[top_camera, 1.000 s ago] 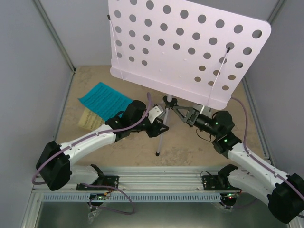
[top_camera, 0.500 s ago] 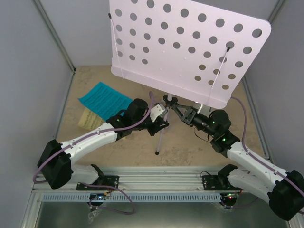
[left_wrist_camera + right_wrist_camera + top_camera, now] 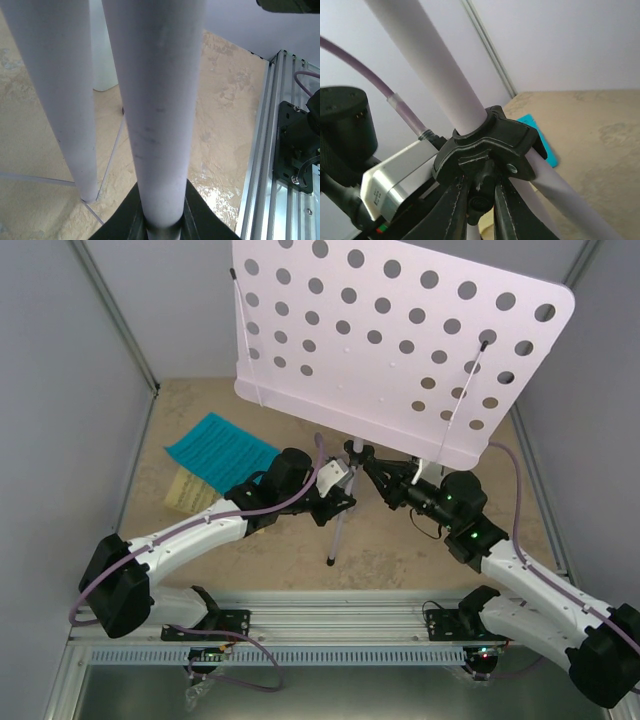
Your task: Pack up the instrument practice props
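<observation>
The white perforated music stand rises on its thin tripod at the table's middle. My left gripper is shut on one white tripod tube, which runs up from between its black jaws. My right gripper is shut on the small black knob under the tripod's black collar. The cyan music sheet lies flat at the left, overlapping the yellow music sheet. A corner of the cyan sheet shows behind the collar.
One tripod leg ends in a dark foot near the front. A second white leg stands beside the held tube. An aluminium rail runs along the near edge. Grey walls enclose the left, right and back.
Both grippers have closed: the left on the tripod tube, the right on the collar's knob after moving slightly left toward it. The stand has barely shifted.
</observation>
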Tool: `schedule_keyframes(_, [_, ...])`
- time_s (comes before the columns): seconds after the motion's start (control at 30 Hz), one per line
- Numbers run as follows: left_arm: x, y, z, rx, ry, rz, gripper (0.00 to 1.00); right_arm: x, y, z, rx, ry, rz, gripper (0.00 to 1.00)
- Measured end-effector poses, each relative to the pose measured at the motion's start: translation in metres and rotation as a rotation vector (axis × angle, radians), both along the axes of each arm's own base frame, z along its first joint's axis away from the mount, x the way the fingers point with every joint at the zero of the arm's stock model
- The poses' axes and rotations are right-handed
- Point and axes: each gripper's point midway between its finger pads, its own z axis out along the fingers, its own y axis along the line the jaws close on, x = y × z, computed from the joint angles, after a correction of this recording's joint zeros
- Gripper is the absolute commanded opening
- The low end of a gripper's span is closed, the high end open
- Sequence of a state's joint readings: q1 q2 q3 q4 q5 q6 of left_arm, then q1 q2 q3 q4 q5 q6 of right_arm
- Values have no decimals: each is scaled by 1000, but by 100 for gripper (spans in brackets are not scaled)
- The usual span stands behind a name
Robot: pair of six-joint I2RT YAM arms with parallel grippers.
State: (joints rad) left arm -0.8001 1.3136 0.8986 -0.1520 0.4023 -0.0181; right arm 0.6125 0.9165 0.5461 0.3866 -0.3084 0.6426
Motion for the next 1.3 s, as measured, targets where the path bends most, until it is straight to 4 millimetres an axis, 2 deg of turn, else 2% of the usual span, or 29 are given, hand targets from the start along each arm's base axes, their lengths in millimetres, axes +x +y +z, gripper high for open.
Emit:
schedule_keyframes(0.23, [-1,-1,0,0,-3,-5,2,-1,-1,0,-166,-183,-9,4])
schedule_keyframes(0.3, [-1,-1,0,0,-3,-6,0,-2,-1,0,-211,-244,-6,8])
schedule_keyframes(0.67, [-1,-1,0,0,-3,-5,0,0,-2,0,-542,-680,-70,13])
schedule_keyframes(0.73, [-1,-1,0,-1,-5,-9,0,-1,-3,1,-593,-747,-96,22])
schedule_keyframes(0.83, [-2,-2,1,-1,-9,-15,0,0,-10,1,-662,-808,-151,49])
schedule_keyframes(0.9, [-2,-1,1,0,-8,-15,0,4,-18,2,-693,-816,-200,63])
schedule_keyframes(0.97, [-2,-1,1,-1,-8,-15,0,5,-26,4,-697,-807,-236,71])
schedule_keyframes(1.07, [-2,-1,1,-2,-6,-17,0,2,-38,5,-643,-750,-285,72])
schedule_keyframes(1.17, [-2,-1,1,-3,-4,-18,0,-2,-49,3,-509,-626,-313,73])
schedule_keyframes(1.23, [-2,-1,1,-3,-4,-18,0,-5,-51,-7,-421,-530,-304,73])
schedule_keyframes(1.3, [-2,-1,1,-3,-4,-18,0,-10,-50,-26,-319,-407,-274,74])
